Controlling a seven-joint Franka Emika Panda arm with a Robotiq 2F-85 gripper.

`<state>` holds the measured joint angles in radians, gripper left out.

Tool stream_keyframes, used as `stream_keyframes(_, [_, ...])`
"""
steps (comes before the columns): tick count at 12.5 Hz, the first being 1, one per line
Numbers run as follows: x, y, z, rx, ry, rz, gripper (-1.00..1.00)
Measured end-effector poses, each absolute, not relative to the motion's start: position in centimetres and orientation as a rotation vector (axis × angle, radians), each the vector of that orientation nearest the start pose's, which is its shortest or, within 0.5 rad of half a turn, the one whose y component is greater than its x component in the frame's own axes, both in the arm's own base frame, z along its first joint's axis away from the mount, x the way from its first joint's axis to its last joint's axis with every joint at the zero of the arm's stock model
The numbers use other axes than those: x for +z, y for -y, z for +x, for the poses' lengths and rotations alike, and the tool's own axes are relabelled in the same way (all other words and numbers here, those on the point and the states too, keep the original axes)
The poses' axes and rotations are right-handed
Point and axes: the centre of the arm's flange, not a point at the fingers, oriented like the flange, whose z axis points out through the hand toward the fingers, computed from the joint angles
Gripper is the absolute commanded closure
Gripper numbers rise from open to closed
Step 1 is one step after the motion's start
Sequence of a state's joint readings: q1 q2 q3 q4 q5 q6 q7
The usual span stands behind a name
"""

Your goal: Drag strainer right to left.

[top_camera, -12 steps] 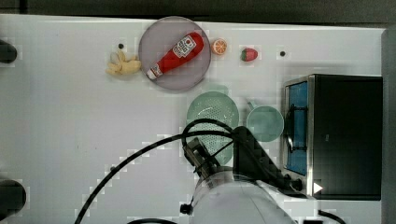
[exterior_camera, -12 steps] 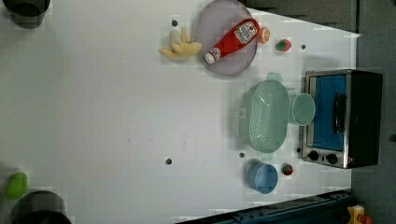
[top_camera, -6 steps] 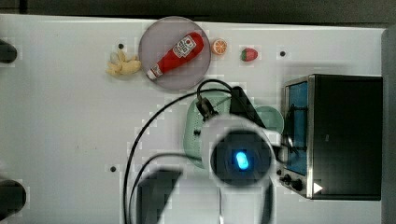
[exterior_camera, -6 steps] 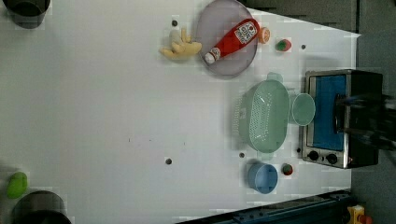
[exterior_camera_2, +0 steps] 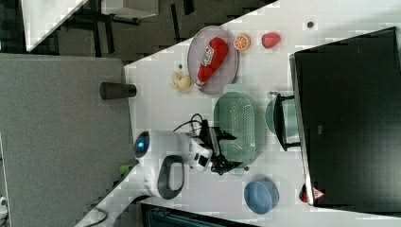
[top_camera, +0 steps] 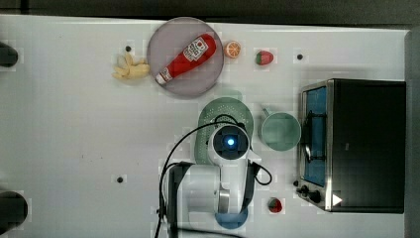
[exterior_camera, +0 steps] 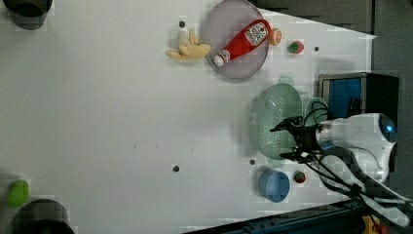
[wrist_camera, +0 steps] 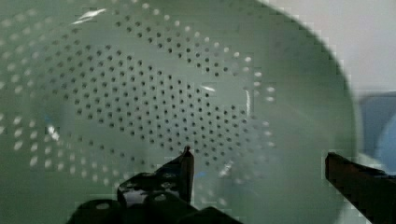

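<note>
The pale green oval plastic strainer (exterior_camera: pixel 275 122) with many little holes in its bottom is seen on the white table (exterior_camera: pixel 122 122). In the left view it lies just below the round grey plate (exterior_camera: pixel 237 39) and just left of the round pale green mug (top_camera: pixel 280 131), which stands between the strainer and the black toaster oven (top_camera: pixel 364 144) with a blue glass door. The strainer looks very close to the mug, but whether they touch cannot be told.

The black gripper (exterior_camera: pixel 291 139) at the end of the white robot arm (exterior_camera: pixel 360 136) is held over the strainer's lower right part in the left view. Its two fingers (wrist_camera: pixel 184 165) are spread wide apart — nothing is held between them. In the wrist view one finger is seen over the dotted bottom and the other near the strainer's rim. Whether the fingers touch the strainer cannot be told.

On the grey plate a red ketchup bottle (top_camera: pixel 187 58) is laid on its side. A yellow toy banana bunch (top_camera: pixel 130 69) is seen just beside the plate on the top view's left, and an orange slice (top_camera: pixel 232 48) and a red strawberry (top_camera: pixel 264 57) on the top view's right. A small blue bowl (exterior_camera: pixel 273 185) is seen below the strainer in the left view, with another small red strawberry (exterior_camera: pixel 299 177) just beside it.
</note>
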<state>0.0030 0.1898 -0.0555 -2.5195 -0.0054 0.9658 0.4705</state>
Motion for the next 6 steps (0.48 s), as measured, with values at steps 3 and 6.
stream_keyframes(3, [17.1,0.6,47.5,0.041,-2.096,-2.38,-1.0])
stream_keyframes(6, [15.5,-1.6,47.4,-0.008,-2.122,-2.302,-1.0])
